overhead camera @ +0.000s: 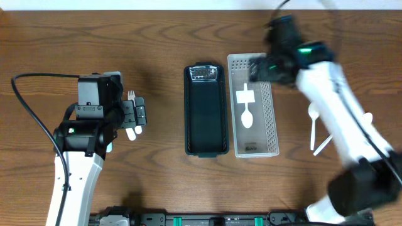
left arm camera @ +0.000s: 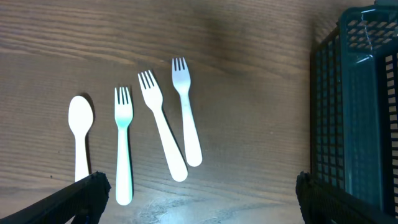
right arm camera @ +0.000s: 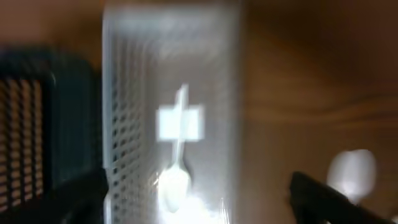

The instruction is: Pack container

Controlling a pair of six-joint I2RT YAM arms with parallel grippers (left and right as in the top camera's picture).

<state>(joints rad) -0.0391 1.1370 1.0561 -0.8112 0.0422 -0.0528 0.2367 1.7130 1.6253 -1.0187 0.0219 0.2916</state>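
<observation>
Though half-hidden overhead, three whole forks [left arm camera: 163, 132]

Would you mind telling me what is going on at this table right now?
Two robot arms are packing plastic cutlery into baskets. The right pincer hangs open and empty over the white basket, where one spoon lies. The left pincer, also open, hovers above three forks and a loose spoon beside the dark basket.
</observation>
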